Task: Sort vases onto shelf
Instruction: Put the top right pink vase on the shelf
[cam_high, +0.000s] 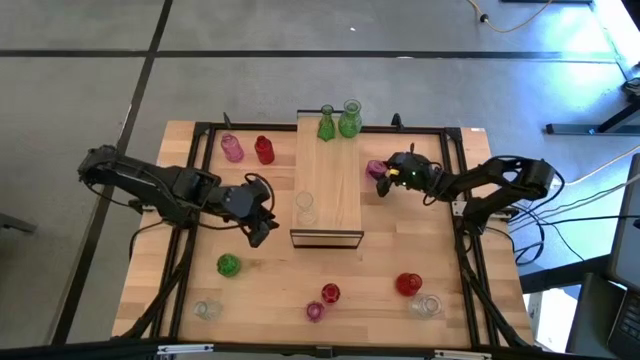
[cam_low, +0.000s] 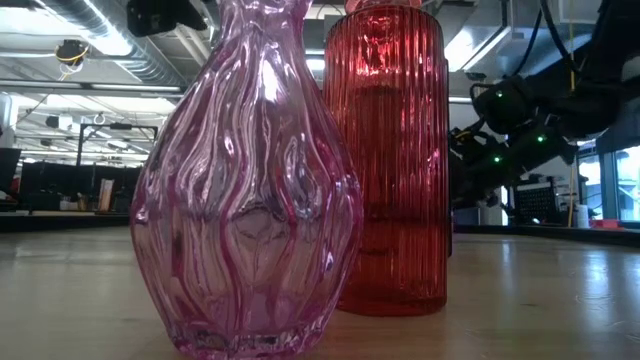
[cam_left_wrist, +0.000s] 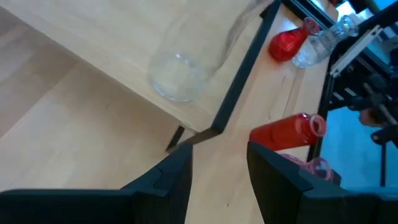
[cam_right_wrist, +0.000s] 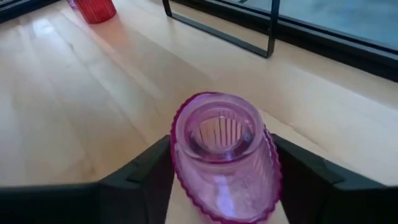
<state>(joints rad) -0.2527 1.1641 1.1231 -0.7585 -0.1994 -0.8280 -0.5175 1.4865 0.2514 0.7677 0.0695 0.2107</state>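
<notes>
The shelf (cam_high: 330, 185) lies lengthwise in the middle of the table, with its dark-framed end (cam_left_wrist: 231, 93) toward the near edge. Two green vases (cam_high: 326, 126) (cam_high: 350, 119) stand on its far end and a clear vase (cam_high: 305, 208) (cam_left_wrist: 181, 70) near its near end. My left gripper (cam_high: 262, 230) (cam_left_wrist: 219, 167) hovers open just left of the shelf's near corner. My right gripper (cam_high: 385, 176) (cam_right_wrist: 224, 163) is at the shelf's right side, shut on a pink vase (cam_high: 376, 169). My right gripper pinches the pink vase by its ribbed body (cam_right_wrist: 186, 163), one finger (cam_right_wrist: 146, 174) on each side. The fingers come slanting down from the table's right. The vase's open mouth (cam_right_wrist: 221, 132) faces the wrist camera. Whether its base rests on the table, I cannot tell.
Loose vases stand around the shelf: pink (cam_high: 232, 148) and red (cam_high: 264, 150) at far left, green (cam_high: 228, 265) and clear (cam_high: 207, 309) at near left, red (cam_high: 330, 294) and pink (cam_high: 315, 311) near the middle, red (cam_high: 408, 284) and clear (cam_high: 427, 305) at near right.
</notes>
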